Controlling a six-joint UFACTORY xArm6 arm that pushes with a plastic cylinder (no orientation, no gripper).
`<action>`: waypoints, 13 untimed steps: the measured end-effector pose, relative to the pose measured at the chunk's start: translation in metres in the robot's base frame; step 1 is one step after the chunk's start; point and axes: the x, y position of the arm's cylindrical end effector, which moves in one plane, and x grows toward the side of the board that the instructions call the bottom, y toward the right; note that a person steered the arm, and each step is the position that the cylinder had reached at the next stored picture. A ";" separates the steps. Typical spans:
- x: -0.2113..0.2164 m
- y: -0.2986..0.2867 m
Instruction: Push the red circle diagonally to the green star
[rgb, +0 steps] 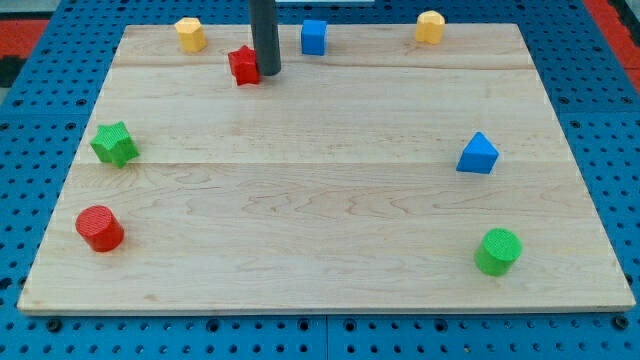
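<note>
The red circle (99, 228) sits near the wooden board's bottom left corner. The green star (115, 144) lies above it, by the board's left edge. My tip (267, 73) stands near the view's top centre, touching or just right of a red star-like block (243, 65). The tip is far from the red circle and the green star, up and to their right.
A yellow block (190, 33) is at the top left, a blue cube (314, 37) at the top centre, a yellow block (430, 27) at the top right. A blue triangle (478, 155) is at the right, a green circle (498, 251) at the bottom right. The wooden board (330, 200) lies on blue pegboard.
</note>
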 end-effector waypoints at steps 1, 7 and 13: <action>-0.011 -0.045; 0.322 -0.194; 0.248 -0.072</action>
